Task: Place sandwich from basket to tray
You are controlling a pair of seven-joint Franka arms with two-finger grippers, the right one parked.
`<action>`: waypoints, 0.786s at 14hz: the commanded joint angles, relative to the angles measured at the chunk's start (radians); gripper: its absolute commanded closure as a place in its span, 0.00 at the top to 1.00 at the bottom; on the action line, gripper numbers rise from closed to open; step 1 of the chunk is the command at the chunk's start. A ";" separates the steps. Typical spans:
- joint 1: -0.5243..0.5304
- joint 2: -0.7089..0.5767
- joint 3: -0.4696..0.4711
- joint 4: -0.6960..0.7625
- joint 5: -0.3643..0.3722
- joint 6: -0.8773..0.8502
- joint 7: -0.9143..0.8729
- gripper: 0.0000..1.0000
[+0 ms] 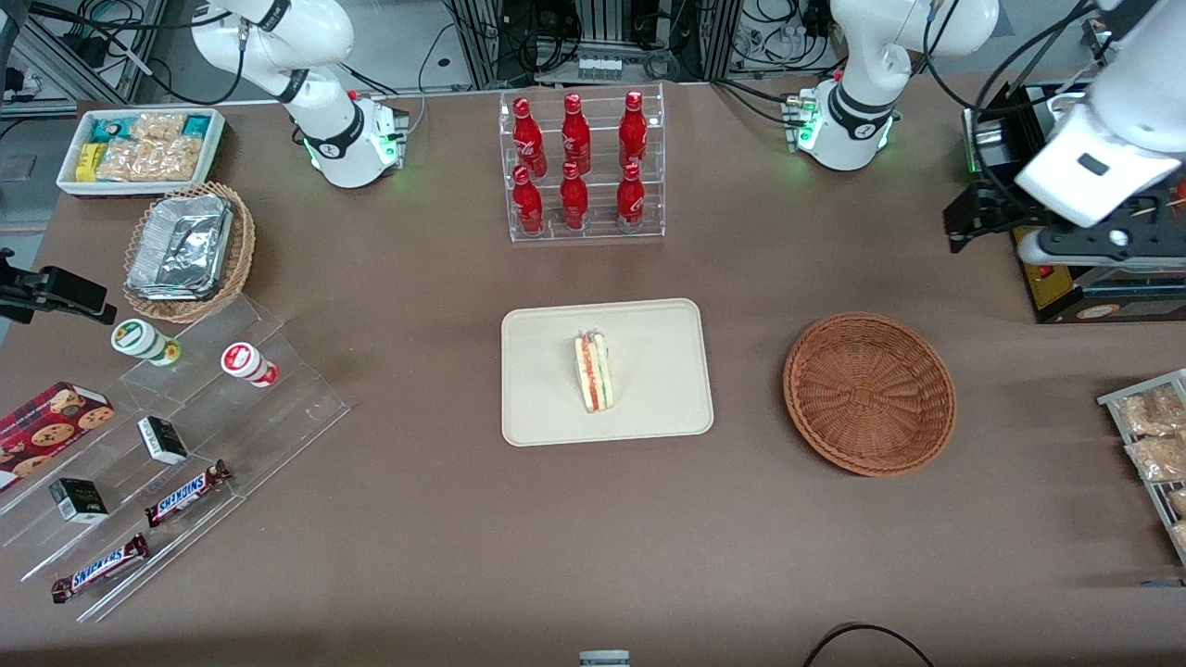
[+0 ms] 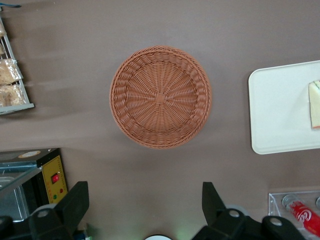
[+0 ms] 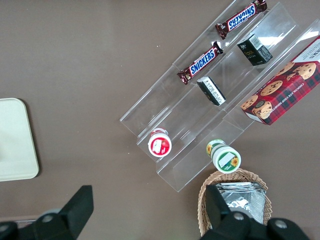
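Resting mid-tray, the sandwich looks delivered; gripper hangs wide open, empty, above the emptied basket; nothing remains but parking.

The left arm is being held raised, high above the bench at the working arm's end, with its white wrist link tilted downward. The tool is being pointed straight down, and its two dark fingers are being kept wide apart with nothing between them. Nothing is being touched by the tool.
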 commanded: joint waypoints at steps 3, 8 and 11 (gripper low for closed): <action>0.244 -0.023 -0.154 -0.029 -0.042 -0.007 0.131 1.00; 0.405 -0.006 -0.339 -0.024 -0.041 0.006 0.130 1.00; 0.405 0.017 -0.342 0.006 -0.045 0.019 0.122 1.00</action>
